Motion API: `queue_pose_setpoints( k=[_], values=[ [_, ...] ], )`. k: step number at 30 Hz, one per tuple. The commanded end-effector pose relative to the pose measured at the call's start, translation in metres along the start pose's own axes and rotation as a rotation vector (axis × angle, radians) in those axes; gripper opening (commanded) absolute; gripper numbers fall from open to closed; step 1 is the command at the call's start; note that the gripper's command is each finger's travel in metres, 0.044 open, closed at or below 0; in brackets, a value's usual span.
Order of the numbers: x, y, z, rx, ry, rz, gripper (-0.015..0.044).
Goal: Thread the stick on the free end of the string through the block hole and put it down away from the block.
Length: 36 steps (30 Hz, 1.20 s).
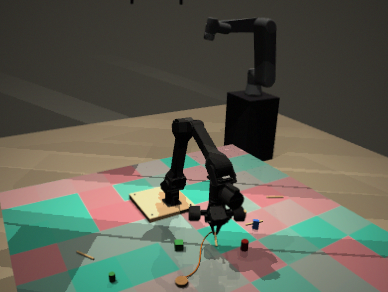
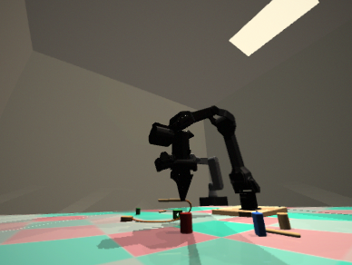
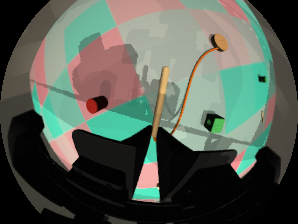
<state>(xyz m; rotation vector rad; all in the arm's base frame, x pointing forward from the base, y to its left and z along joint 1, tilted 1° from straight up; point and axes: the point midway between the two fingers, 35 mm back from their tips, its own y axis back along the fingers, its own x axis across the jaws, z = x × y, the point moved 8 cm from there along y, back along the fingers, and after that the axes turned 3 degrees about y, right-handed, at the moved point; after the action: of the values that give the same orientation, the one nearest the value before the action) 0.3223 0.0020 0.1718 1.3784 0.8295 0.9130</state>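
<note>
My gripper (image 1: 215, 231) (image 2: 182, 199) (image 3: 154, 129) is shut on one end of the thin wooden stick (image 1: 216, 240) (image 2: 169, 200) (image 3: 160, 100), above the table. The stick is about level in the exterior view, its free end pointing away from the fingers. The orange string (image 1: 200, 254) (image 3: 189, 92) runs from the held end to the round wooden button (image 1: 181, 281) (image 2: 126, 219) (image 3: 219, 42) on the table. The small green block (image 1: 179, 245) (image 2: 177, 211) (image 3: 216, 124) stands on the table, apart from stick and gripper; a dark hole shows in its side in the wrist view.
A red cylinder (image 1: 244, 245) (image 2: 186, 223) (image 3: 94, 105) stands near the gripper. A blue piece (image 1: 256, 224) (image 2: 259, 224), a tan cylinder (image 2: 284, 221) and a loose stick (image 2: 286, 233) lie beyond it. A green cylinder (image 1: 112, 277) (image 2: 138, 211) and another stick (image 1: 85, 255) are farther off.
</note>
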Motion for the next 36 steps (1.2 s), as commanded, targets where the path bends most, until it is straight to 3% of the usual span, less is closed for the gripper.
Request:
queue_pose_setpoints(
  k=[1,36],
  values=[
    [0.001,0.001,0.004,0.0,-0.136,0.006,0.0],
    [0.001,-0.002,0.035,0.001,-1.388,0.009,0.0]
  ],
)
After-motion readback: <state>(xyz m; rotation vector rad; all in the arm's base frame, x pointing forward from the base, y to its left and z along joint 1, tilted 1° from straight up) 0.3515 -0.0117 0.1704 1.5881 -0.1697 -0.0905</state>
